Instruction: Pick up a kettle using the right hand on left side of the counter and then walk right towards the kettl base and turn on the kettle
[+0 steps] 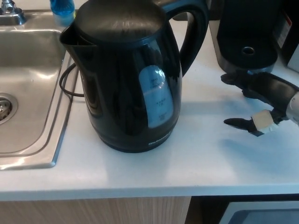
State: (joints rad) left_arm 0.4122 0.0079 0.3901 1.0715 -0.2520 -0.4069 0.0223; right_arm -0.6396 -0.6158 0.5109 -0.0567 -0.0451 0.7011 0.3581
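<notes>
A white desk [205, 158] runs before me, with a steel sink [28, 93] let into it on my left. The kettle [126, 79] stands upright on the desk just beside the sink's rim, black, lid on, spout toward the sink and handle [194, 37] arching toward my right. A thin cord [65, 84] loops out behind it on the sink side. Farther right, at the back, stands a dark appliance [247, 32]; I cannot tell what it is.

My right hand [257, 105] hangs low over the desk at the right edge, empty, thumb and fingers spread wide, well apart from the kettle with bare desk between. My left hand does not show.

The step in hand, as I judge it, is the drawing back of my right hand from the kettle. To do it well I should keep my fingers open and clear of the handle, so the kettle stays put without tipping.
</notes>
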